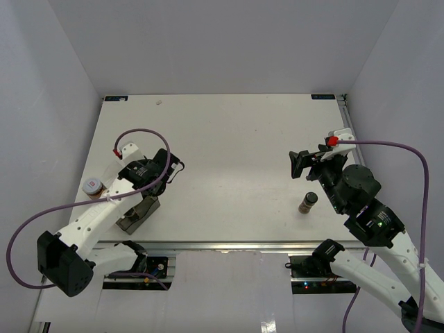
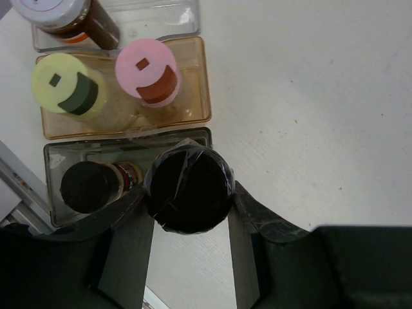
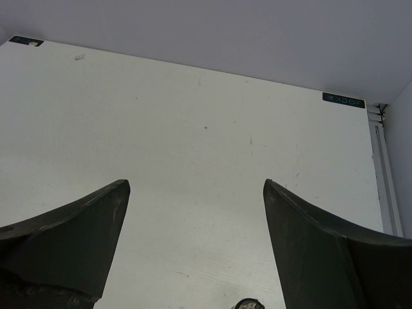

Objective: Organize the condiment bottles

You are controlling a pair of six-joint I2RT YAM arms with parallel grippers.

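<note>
My left gripper [image 2: 187,205] is shut on a black-capped jar [image 2: 188,183] and holds it over the right end of a grey tray [image 2: 55,154]. Another black-capped jar [image 2: 89,187] stands in that tray. An amber tray [image 2: 193,84] holds a yellow-capped jar [image 2: 63,87] and a pink-capped jar [image 2: 148,69]. A white-capped jar [image 2: 55,9] stands in a clear tray [image 2: 161,16]. In the top view the left gripper [image 1: 143,207] is near the front left. A dark-capped jar [image 1: 308,202] stands alone at the right. My right gripper [image 1: 300,165] is open and empty, behind that jar.
The three trays sit side by side at the table's front left corner, close to the metal front rail [image 1: 229,245]. White walls enclose the table on three sides. In the right wrist view the lone jar's cap [image 3: 248,304] peeks in at the bottom edge.
</note>
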